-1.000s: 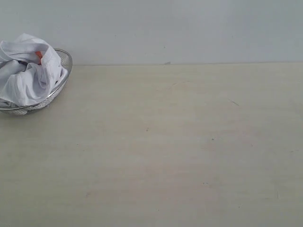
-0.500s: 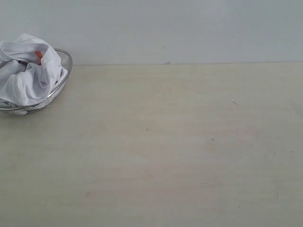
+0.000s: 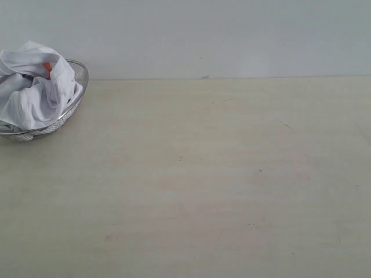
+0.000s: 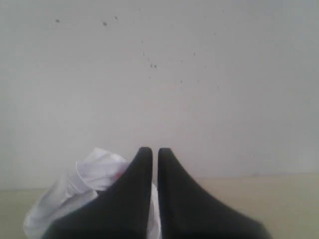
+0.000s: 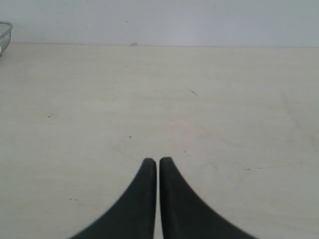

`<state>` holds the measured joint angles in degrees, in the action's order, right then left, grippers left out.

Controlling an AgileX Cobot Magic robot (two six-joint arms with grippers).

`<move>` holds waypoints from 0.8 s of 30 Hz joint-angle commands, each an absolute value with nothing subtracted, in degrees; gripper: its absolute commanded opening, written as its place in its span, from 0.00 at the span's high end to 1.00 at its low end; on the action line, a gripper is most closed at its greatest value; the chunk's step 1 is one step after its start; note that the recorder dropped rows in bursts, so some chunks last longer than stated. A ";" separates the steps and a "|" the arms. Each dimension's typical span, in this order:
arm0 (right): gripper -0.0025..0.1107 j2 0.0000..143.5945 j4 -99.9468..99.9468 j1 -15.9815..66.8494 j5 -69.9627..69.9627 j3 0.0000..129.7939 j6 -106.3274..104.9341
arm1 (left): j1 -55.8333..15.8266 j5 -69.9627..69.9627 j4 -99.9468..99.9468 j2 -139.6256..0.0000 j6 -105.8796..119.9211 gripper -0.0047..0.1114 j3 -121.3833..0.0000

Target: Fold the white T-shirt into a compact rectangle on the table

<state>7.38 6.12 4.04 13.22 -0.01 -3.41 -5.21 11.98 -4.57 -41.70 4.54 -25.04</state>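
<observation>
The white T-shirt (image 3: 32, 87) lies crumpled in a wire-mesh basket (image 3: 78, 72) at the far left of the table (image 3: 220, 174), a small red tag showing on top. Neither arm appears in the exterior view. In the left wrist view my left gripper (image 4: 150, 151) is shut and empty, its black fingers pointing at the wall with the bunched T-shirt (image 4: 84, 181) behind and beside them. In the right wrist view my right gripper (image 5: 157, 161) is shut with nothing in it, hanging over bare table (image 5: 199, 109).
A pale grey wall runs along the table's far edge. The basket's rim (image 5: 5, 30) shows at the far corner of the right wrist view. Faint specks and scratches mark the tabletop.
</observation>
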 commanded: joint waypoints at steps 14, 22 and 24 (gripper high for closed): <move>0.98 7.13 5.76 3.94 12.68 0.00 -3.52 | -5.07 26.12 -4.89 -51.63 4.66 0.92 -26.07; 0.98 7.13 5.76 3.94 12.68 0.00 -3.52 | -5.21 26.12 -4.89 -51.63 4.66 0.92 -26.07; 0.98 7.13 5.76 3.94 12.68 0.00 -3.52 | -5.19 26.12 -5.15 -51.72 4.66 0.92 -26.07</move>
